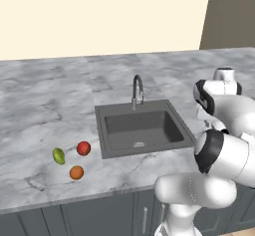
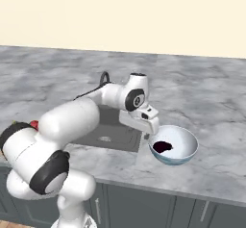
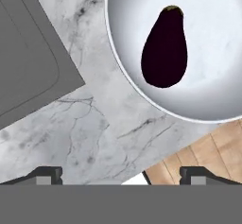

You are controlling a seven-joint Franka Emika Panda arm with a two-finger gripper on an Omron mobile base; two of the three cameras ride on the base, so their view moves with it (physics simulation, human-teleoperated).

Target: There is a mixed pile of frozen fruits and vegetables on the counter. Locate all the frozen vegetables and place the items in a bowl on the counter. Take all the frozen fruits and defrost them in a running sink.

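While end effector (image 3: 121,173) gapes, eggplant (image 3: 165,49) beyond

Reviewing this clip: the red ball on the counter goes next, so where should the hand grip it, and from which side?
Across the middle of the red ball, coming straight down. It is round and sits apart from the green fruit and orange ball, so the fingers probably fit either side.

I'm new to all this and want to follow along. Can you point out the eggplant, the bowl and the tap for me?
eggplant (image 3: 164,48): hand view, middle of its dark body.
bowl (image 2: 190,150): right base view, bare inner wall on the right side.
tap (image 1: 137,88): left base view, its curved neck.
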